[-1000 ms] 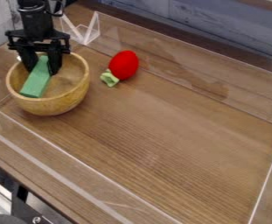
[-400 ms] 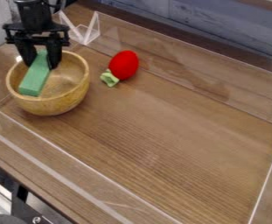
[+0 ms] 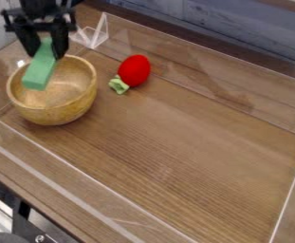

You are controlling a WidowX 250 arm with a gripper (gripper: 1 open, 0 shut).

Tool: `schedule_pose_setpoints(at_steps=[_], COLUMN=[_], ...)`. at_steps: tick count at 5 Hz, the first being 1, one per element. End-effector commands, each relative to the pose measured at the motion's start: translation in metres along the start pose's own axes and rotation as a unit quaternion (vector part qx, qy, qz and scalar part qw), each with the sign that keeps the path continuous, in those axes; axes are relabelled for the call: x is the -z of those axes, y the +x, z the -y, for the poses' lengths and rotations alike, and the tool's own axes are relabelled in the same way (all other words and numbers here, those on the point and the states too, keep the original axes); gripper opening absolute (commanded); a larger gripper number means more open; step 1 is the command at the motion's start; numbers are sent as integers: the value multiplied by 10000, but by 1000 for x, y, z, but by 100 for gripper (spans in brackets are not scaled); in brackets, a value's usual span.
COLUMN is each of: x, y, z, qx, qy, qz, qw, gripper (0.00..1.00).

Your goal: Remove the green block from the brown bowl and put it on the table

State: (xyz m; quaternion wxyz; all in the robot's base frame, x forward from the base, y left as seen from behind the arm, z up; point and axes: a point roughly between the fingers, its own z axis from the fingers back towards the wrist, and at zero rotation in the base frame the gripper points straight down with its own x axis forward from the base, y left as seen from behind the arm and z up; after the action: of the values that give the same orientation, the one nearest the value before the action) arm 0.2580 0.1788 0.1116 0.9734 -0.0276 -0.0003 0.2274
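The green block (image 3: 41,71) is a light-green bar hanging tilted above the left part of the brown bowl (image 3: 56,102), lifted clear of the bowl's pale inside. My black gripper (image 3: 44,47) is shut on the block's upper end, its two fingers on either side of the bar. The bowl sits at the left of the wood-grain table (image 3: 188,142) and holds nothing that I can see.
A red strawberry toy (image 3: 132,70) with a green stem lies just right of the bowl. Clear acrylic walls (image 3: 10,142) edge the tabletop on the left, front and right. Open wood surface stretches right of and in front of the bowl.
The gripper has risen with the green block in it. The block went from resting inside the bowl to hanging above its rim.
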Motion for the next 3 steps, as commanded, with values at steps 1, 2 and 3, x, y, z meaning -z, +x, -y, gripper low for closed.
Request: schedule_pose_setpoints(at_steps=[1, 2, 3], x=[-34, -38, -23], y=[0, -9, -23], z=[26, 57, 91], qx=[190, 506, 908], qy=[-64, -166, -143], qz=[415, 408, 348], qw=[9989, 9977, 9952], gripper=[0, 0, 0])
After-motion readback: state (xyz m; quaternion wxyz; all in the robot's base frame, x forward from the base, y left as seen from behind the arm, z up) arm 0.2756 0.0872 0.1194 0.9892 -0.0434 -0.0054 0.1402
